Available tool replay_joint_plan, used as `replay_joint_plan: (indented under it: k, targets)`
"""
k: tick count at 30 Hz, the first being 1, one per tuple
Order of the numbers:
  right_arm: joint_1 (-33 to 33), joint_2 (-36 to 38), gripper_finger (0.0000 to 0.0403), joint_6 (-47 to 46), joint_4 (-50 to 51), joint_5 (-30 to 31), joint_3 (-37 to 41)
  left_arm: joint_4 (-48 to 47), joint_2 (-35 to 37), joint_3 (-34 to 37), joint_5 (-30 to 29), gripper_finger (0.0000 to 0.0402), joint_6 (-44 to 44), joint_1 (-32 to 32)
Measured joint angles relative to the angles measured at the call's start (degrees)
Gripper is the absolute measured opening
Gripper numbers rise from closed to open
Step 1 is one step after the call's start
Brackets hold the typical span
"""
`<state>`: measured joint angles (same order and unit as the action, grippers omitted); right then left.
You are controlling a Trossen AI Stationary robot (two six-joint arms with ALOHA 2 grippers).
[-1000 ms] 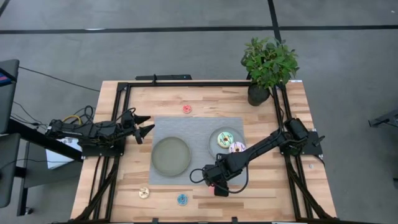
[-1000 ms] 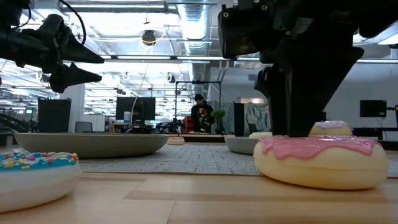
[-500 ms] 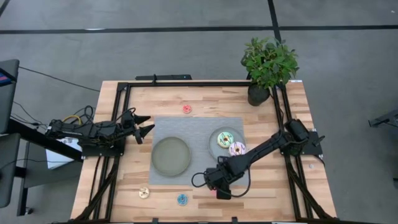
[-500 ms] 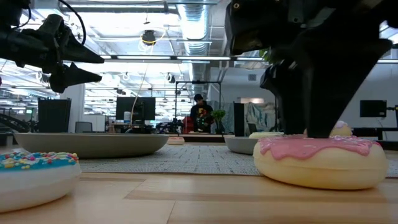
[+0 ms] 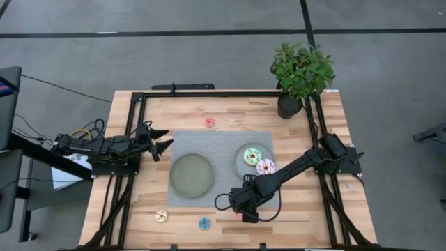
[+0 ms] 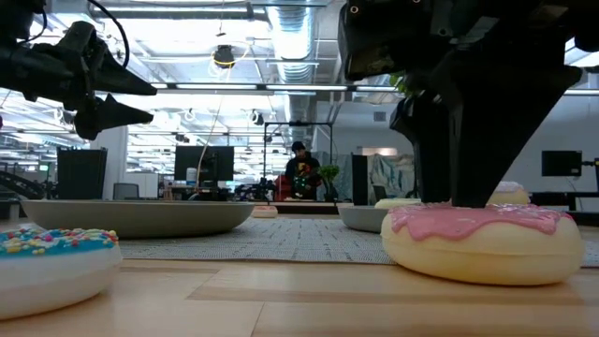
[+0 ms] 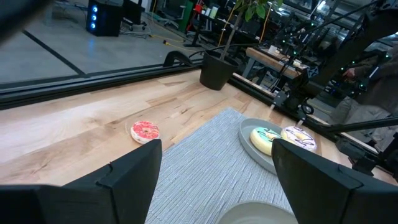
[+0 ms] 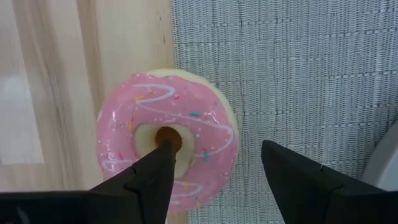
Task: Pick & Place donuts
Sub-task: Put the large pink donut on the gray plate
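- Right claw (image 8: 214,180) is down at the counter's (image 5: 230,104) front edge, just off the front right corner of the grey mat (image 5: 223,139); fingers spread, 1 finger tip sits in the hole of the pink donut (image 8: 166,137), the other finger is outside the ring over the mat.
- Pink donut lies flat, half on the bare wood and half on the mat edge; in the low view it fills the right foreground (image 6: 482,241) with the right arm's dark body directly above it.
- Left claw (image 5: 162,139) hangs in the air at the left side of the counter, just off the mat's left edge, fingers spread, gripping nothing.
- 2 grey-green plates on the mat: left plate (image 5: 191,174) has nothing in it; right plate (image 5: 240,155) holds the green-white sprinkled donut (image 5: 251,155).
- White-purple sprinkled donut (image 5: 265,166) sits at the right plate's front right rim, touching the green-white one.
- Tiny red donut (image 5: 209,122) lies on bare wood just behind the mat's rear edge.
- Tiny cream donut (image 5: 161,216) and tiny blue donut (image 5: 203,224) lie on wood near the front edge, left of the right claw.
- Potted plant (image 5: 301,73) stands at the rear right corner.
- Low view shows a person (image 6: 301,173) far back in the room.
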<state>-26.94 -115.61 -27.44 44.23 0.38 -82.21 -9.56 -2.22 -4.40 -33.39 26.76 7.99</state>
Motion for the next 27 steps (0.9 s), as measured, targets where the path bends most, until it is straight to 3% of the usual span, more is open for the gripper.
replay_joint_plan:
  k: [10, 22, 27]
  targets:
    - [-0.35, -5.17, 0.0228, -0.77, -1.44, -4.16, -0.63, 0.04, -0.06, -0.01, -0.03, 0.0298, -0.02, 0.01]
    - [-0.42, -4.87, 0.0227, -4.04, -1.55, -2.12, -0.59, 0.02, 0.0, 0.0, 0.0, 0.0298, -0.02, 0.02]
    - [-0.35, -4.09, 0.0205, -4.09, -1.51, -1.86, -0.42, 0.02, 0.0, 0.0, 0.02, 0.0298, -0.01, 0.02]
